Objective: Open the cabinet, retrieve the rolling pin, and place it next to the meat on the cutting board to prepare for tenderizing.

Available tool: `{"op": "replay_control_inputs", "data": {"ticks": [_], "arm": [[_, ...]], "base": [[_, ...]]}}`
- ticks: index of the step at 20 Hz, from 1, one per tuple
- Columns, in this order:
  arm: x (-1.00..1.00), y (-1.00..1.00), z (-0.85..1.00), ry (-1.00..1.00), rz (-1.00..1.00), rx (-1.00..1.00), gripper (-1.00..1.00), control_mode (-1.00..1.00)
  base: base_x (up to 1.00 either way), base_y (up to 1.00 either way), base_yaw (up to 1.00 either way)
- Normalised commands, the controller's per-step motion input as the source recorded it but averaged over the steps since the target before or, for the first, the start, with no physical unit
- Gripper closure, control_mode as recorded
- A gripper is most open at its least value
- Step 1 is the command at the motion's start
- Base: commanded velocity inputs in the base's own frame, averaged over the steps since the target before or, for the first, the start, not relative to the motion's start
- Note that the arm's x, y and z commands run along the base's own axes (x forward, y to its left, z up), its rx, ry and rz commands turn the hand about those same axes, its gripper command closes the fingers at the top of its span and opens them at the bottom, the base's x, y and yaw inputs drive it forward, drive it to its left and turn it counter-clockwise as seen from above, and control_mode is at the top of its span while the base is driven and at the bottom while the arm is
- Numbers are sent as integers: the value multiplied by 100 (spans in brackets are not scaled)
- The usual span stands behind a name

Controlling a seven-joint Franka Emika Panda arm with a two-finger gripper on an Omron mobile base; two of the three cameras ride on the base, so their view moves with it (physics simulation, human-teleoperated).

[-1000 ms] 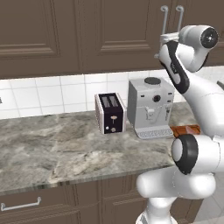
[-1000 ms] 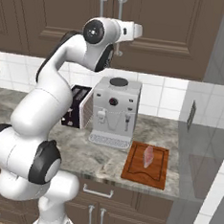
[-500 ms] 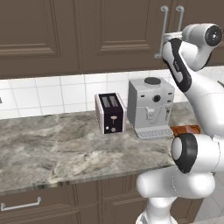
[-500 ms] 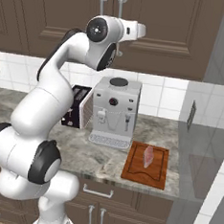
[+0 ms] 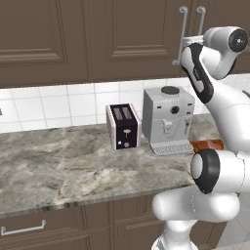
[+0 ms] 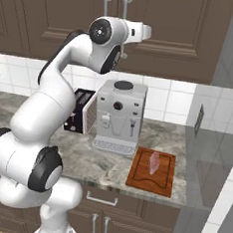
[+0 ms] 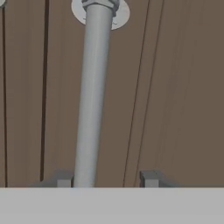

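The cabinet [image 5: 132, 39] [image 6: 185, 34] hangs above the counter with both dark brown doors shut. The rolling pin is hidden. My gripper [image 6: 147, 32] [image 7: 106, 180] is raised against the cabinet front. A vertical silver bar handle [image 7: 92, 96] runs between the fingertips, close against the left one, and the jaws are drawn in around it. The cutting board [image 6: 138, 180] [image 5: 207, 144] lies on the counter right of the coffee machine. The pale pink meat [image 6: 155, 163] rests on its middle.
A silver coffee machine [image 5: 168, 119] [image 6: 119, 116] and a dark toaster [image 5: 123, 126] [image 6: 78, 117] stand on the marble counter [image 5: 58, 166] below the cabinet. Drawers with short handles [image 6: 101, 200] run under the counter. A tall grey panel [image 6: 223, 123] bounds the right side.
The jaws have narrowed around the cabinet handle. The hand has edged slightly closer to the door; nothing else has moved.
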Motion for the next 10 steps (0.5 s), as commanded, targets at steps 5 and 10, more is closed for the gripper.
{"op": "replay_control_inputs", "data": {"ticks": [5,10], "arm": [[1,2,0,0,-3,0,100,-100],[6,8,0,0,-12,0,100,-100]], "base": [[0,0,0],[0,0,0]]}}
